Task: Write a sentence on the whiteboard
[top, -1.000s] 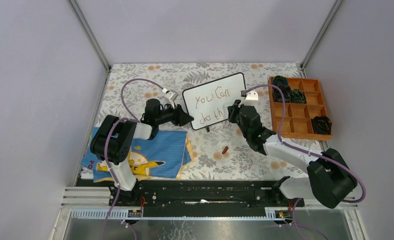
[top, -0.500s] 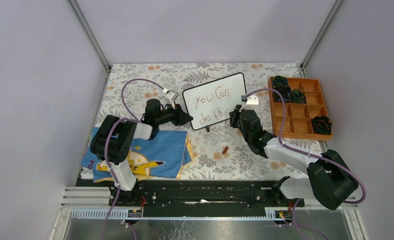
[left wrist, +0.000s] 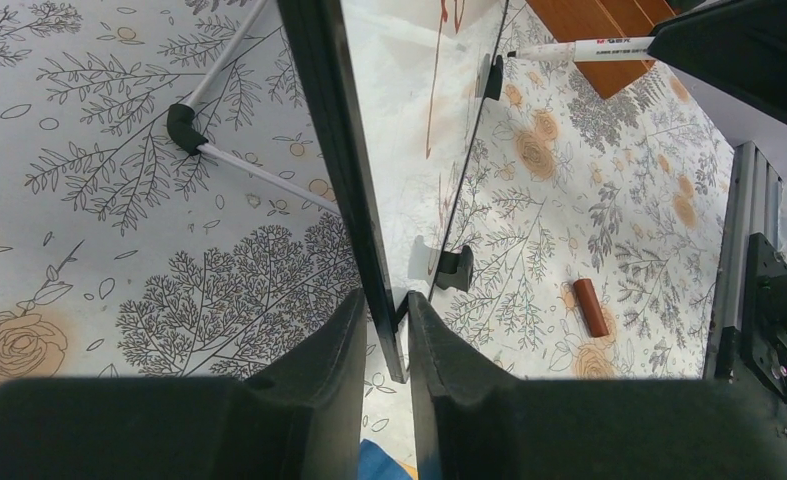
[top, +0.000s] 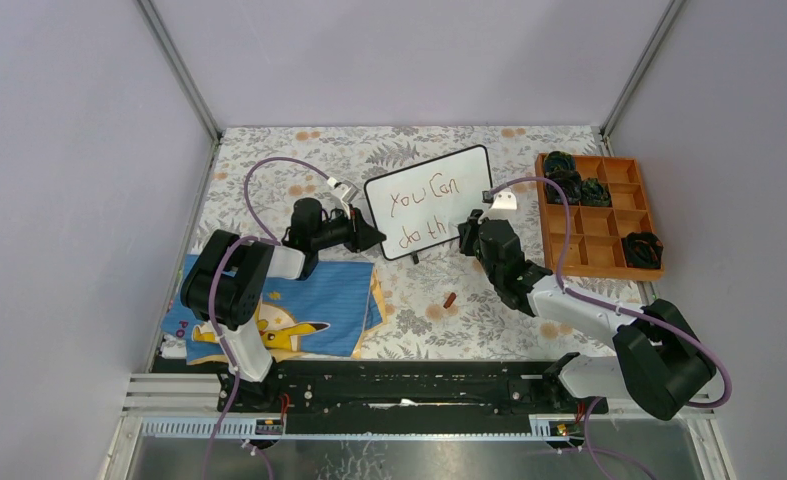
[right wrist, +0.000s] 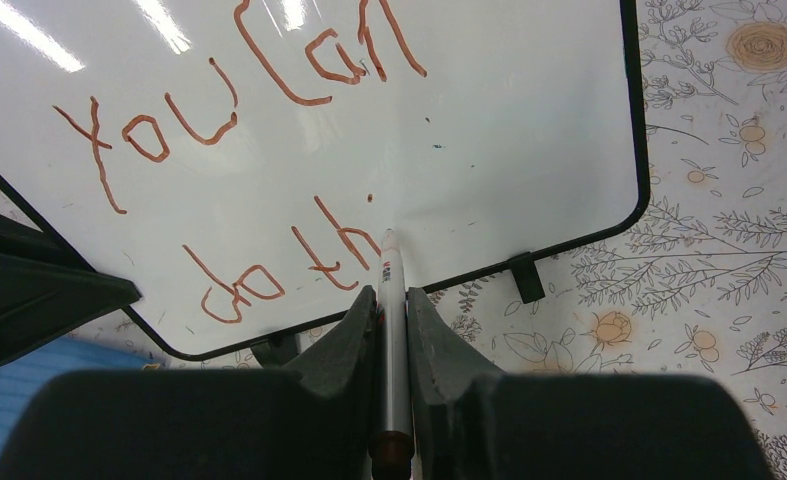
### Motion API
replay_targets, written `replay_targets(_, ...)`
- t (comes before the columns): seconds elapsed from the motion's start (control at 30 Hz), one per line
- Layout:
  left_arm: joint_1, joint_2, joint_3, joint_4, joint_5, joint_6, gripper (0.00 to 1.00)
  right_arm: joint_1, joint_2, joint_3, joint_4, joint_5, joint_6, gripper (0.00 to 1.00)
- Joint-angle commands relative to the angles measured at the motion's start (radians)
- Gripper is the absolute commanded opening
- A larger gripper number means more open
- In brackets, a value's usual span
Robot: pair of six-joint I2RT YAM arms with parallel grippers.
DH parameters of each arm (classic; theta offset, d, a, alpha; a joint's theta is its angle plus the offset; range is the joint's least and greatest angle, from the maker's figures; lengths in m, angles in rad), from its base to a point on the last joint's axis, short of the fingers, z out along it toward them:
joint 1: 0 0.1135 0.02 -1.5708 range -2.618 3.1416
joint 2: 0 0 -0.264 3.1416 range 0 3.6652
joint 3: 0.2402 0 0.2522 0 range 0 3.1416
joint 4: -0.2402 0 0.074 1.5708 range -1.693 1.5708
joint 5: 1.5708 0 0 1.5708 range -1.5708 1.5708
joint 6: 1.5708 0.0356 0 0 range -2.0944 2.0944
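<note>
Top view: a floral-print tabletop [top: 269, 170] between grey walls [top: 69, 150] carries the small black-framed white whiteboard [top: 469, 165] at centre, with both arms stretched low toward it.
Left wrist: the left gripper [left wrist: 384, 300] pinches its frame edge.
Right wrist: the right gripper [right wrist: 390, 300] clamps a white marker [right wrist: 389, 262], tip at the "th" of the reddish-brown sentence [right wrist: 231, 118].

I see the floral-patterned desk [top: 299, 160] carrying the whiteboard [top: 431, 200] near its middle, an orange compartment tray [top: 594, 272] at the far right, a blue printed cloth [top: 309, 300] at the near left, and a small reddish-brown cap [top: 450, 299] lying apart between cloth and tray
</note>
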Motion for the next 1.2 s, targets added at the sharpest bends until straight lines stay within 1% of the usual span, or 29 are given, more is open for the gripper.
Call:
replay_targets(0.0, -0.003, -0.016, -0.005, 0.016, -0.008, 0.026, 0.25, -0.007, -0.008, 0.035, 0.050, 0.001, 0.010, 0.00)
replay_targets(1.17, -0.004, -0.016, -0.002, 0.004, -0.008, 0.036, 0.01, -0.006, 0.069, 0.085, 0.069, 0.000, 0.006, 0.00)
